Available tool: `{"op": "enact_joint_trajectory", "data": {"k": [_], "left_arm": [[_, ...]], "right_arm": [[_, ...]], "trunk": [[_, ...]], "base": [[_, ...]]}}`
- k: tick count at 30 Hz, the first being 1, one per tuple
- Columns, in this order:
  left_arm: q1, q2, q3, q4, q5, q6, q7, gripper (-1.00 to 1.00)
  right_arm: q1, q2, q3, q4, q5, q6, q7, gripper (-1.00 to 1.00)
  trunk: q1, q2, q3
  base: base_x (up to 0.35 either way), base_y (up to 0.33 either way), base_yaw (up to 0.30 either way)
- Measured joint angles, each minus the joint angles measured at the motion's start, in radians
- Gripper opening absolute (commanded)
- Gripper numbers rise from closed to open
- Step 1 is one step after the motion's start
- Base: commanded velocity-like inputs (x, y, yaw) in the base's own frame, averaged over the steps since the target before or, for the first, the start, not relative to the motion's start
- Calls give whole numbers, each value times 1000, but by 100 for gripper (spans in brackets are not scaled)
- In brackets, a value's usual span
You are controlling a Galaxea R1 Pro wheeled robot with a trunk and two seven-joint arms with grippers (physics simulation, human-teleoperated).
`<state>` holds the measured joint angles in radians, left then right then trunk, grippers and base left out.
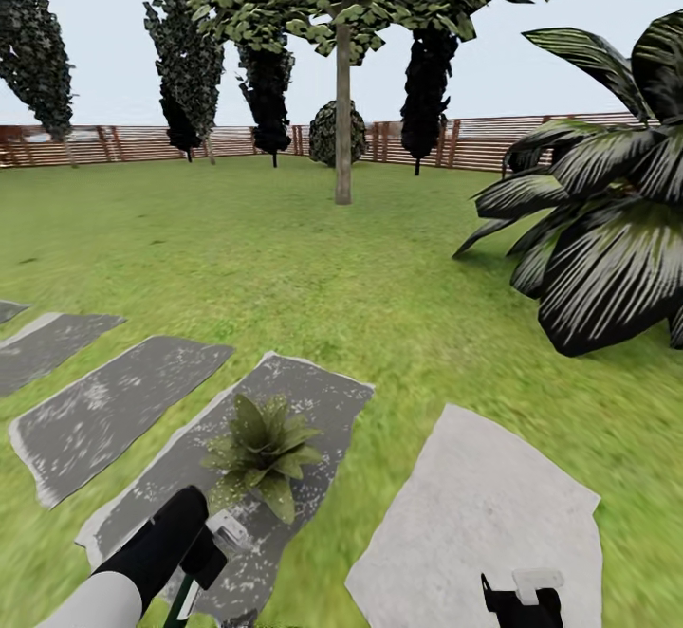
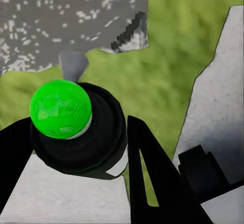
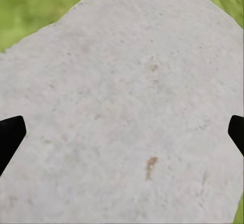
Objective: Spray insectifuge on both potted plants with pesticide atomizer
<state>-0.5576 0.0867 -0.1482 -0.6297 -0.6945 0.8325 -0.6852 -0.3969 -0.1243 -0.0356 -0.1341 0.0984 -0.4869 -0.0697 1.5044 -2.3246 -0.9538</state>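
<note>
The atomizer (image 2: 81, 132) sits in your left hand (image 2: 76, 178): in the left wrist view its dark round body with a green cap (image 2: 60, 108) lies between the two black fingers (image 2: 152, 178), which close against its sides, so I log the left hand as gripping the bottle. In the head view only a thin sliver of it shows below the left hand (image 1: 204, 552), just short of the one potted plant (image 1: 261, 452) in sight, a low green rosette sitting on a dark speckled paving slab (image 1: 323, 400). I cannot tell which way the nozzle faces. Judgement on handling: the bottle looks small, stiff and light, with a smooth rounded wall that could twist or slide in a two-finger pinch; the grip sits high, near the cap, so you should move gently and avoid fast wrist turns. If you ever regrasp, take it across the widest part of the body, not on the cap. Your right hand (image 1: 522, 600) hangs low over a pale stone slab (image 1: 484, 514); in the right wrist view its dark fingertips (image 3: 10, 135) stand wide apart at the two edges with nothing between them, so it is open and carrying nothing. Around the slabs is grass (image 1: 313, 267), with more dark slabs (image 1: 123, 400) running off to the left, a big striped-leaf shrub (image 1: 607, 230) to the right, a slim tree trunk (image 1: 342, 116) ahead, and a wooden fence (image 1: 493, 139) at the back.
</note>
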Motion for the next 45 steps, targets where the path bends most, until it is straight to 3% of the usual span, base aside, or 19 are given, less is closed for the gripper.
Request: {"op": "enact_joint_trajectory", "data": {"k": [7,32,45], "left_arm": [[-1,0,11,-57,7,0,15,-100],[0,0,10,-60,9,-1,15,-100],[0,0,8,-61,7,0,15,-100]], "right_arm": [[0,0,1,0,0,0,0,100],[0,0,0,0,0,0,0,100],[0,0,1,0,0,0,0,100]], "trunk": [[0,0,0],[0,0,0],[0,0,0]], "base": [[0,-12,85],[64,-252,124],[116,-90,172]]}}
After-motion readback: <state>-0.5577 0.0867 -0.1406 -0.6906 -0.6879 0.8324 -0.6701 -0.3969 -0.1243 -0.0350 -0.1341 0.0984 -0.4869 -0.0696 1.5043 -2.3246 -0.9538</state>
